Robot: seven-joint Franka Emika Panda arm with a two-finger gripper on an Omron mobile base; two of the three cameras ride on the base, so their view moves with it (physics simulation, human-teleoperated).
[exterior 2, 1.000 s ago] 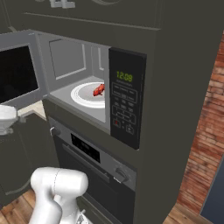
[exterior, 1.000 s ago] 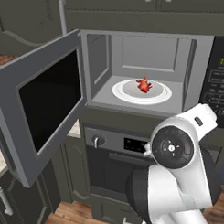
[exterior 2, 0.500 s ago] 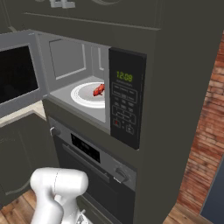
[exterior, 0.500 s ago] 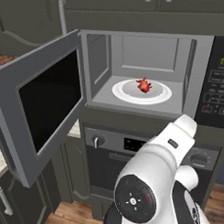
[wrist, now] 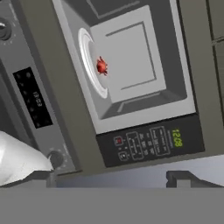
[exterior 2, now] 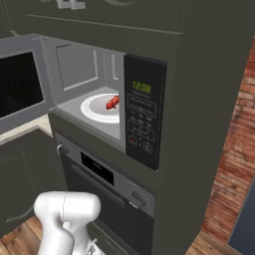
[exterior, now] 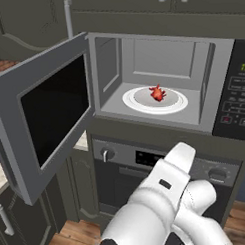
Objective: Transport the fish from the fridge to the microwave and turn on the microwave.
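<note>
Fish lies on the white turntable, roughly at its centre, inside the microwave cavity. Microwave door hangs wide open, swung out toward 9 o'clock in the left base view. Button panel with green digits sits at 3 o'clock of the cavity. Oven with knobs sits directly below. Fingers spread fully apart, holding nothing, pulled back from the cavity.
</note>
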